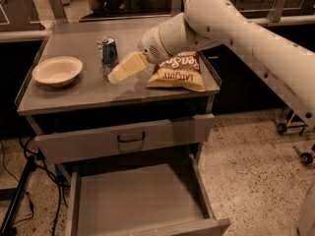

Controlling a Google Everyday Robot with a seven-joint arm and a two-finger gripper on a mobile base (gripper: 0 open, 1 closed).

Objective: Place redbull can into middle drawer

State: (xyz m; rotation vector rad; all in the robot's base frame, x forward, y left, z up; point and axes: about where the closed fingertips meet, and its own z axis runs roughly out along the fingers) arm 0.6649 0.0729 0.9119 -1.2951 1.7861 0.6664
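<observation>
The redbull can (108, 53) stands upright on the grey cabinet top (74, 95), left of centre. My gripper (117, 73) comes in from the right and its cream fingers (129, 65) are in the air in front of the can, not yet touching it. The middle drawer (140, 200) is pulled out at the bottom of the view, with a bare grey floor. The drawer above it (128, 139) is slightly out and shows a front panel with a bar handle.
A white bowl (57, 70) sits on the top at the left. A chip bag (179, 72) lies on the right, partly under my arm (236, 28). A black stand and cables (19, 195) are on the floor at the left. Speckled floor lies to the right.
</observation>
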